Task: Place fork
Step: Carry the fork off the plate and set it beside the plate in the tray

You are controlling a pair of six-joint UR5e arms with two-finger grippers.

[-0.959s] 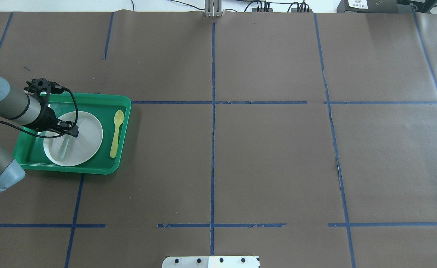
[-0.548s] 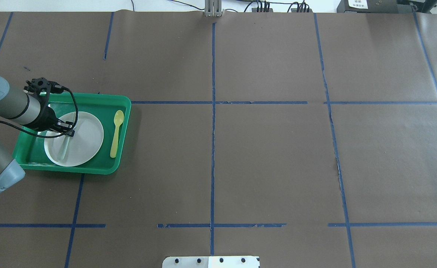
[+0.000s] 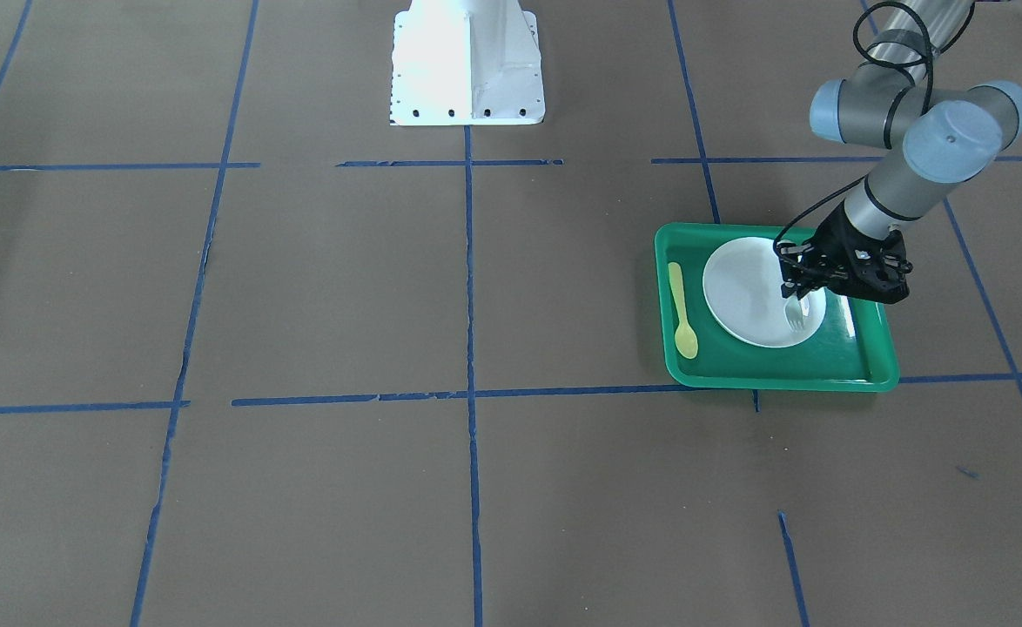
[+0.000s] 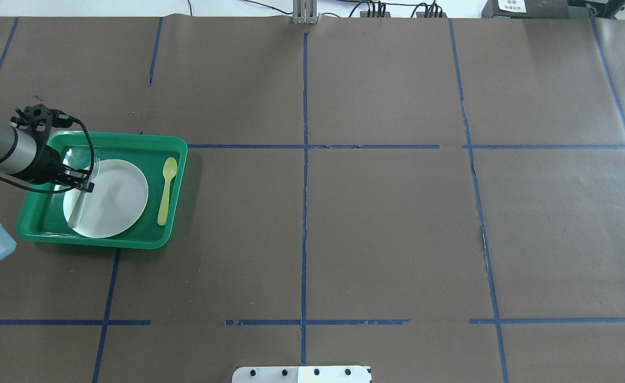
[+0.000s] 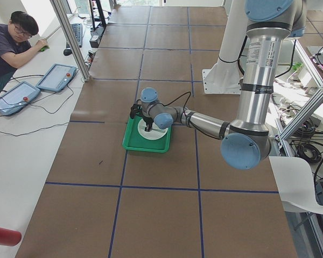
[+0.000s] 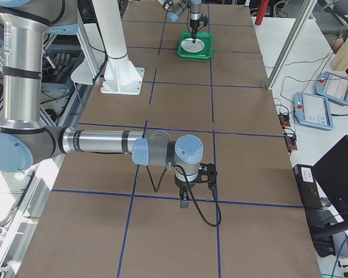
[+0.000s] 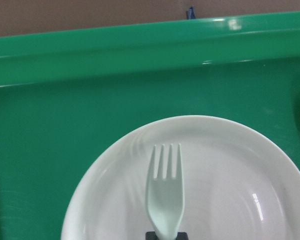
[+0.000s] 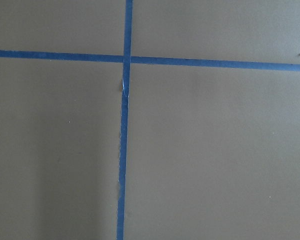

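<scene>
Your left arm comes in low over the tray's left end, forearm near level and wrist bent down. The left gripper points down over the plate's left part. Its fingers are clamped on the fork's neck. The fork sits over that side of the plate, tines toward the tray's far wall. You cannot tell whether it touches the plate.

Your right arm is well apart from the tray, forearm stretched level. The right gripper hangs straight down over a crossing of blue tape on the table. Whether its fingers are apart or together cannot be told.

By count: two arms, one tray, one plate, one fork and one yellow spoon. The spoon lies in the tray beside the plate's right edge.
</scene>
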